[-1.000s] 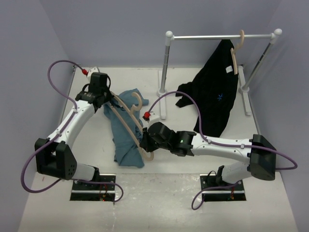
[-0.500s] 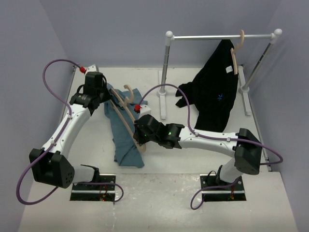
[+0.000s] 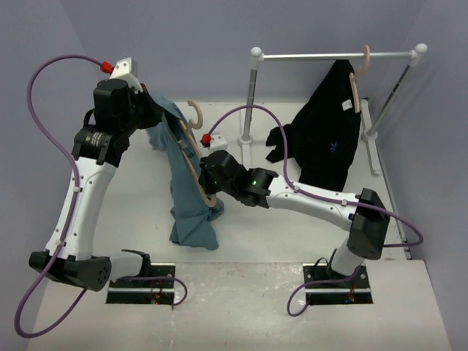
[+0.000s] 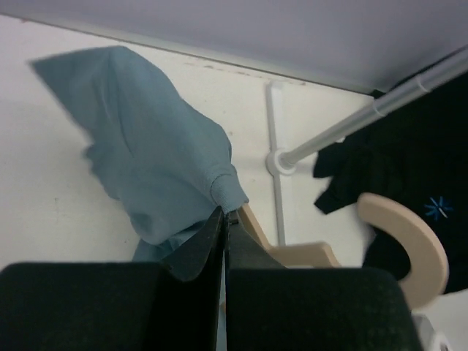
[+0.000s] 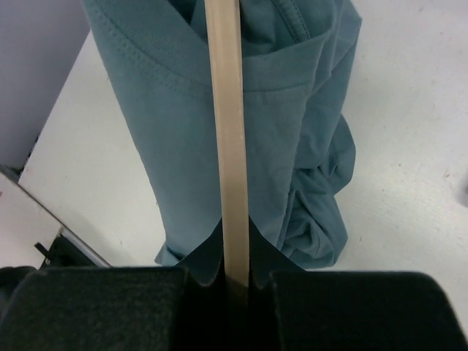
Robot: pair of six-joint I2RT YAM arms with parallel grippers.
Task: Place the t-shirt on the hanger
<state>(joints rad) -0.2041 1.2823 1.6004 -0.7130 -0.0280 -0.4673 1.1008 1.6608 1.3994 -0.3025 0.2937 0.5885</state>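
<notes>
The job looks roughly midway. Both things are lifted and gripped, but the t-shirt (image 3: 183, 191) is not yet seated on the hanger (image 5: 225, 110).

In the overhead view the shirt sits toward 10 o'clock of the surface (image 3: 135, 208). It hangs as a long bunched strip from the raised left gripper (image 4: 223, 218), and its lower end is crumpled on the surface toward 6 o'clock. The left jaws are clenched on a fold of blue fabric near a hemmed edge, which may be the collar or a sleeve.

The hanger stands tilted just at 3 o'clock of that strip. Its hook points up toward 12 o'clock and its lower arm is held by the right gripper (image 5: 235, 272). The right jaws are clamped on the wooden bar, as the right wrist view shows plainly. There the bar runs straight across the cloth and over a stitched hem. I cannot tell whether its far end has gone inside the neck opening or only lies against the outside.

What is left, as I judge it, is the main work:
- Draw the collar over the hook.
- Settle each shoulder on its own arm.
- Let the body of the shirt fall free.

The rack (image 3: 329, 55) at 1 o'clock holds a black garment (image 3: 325, 146) on its own hanger.
</notes>
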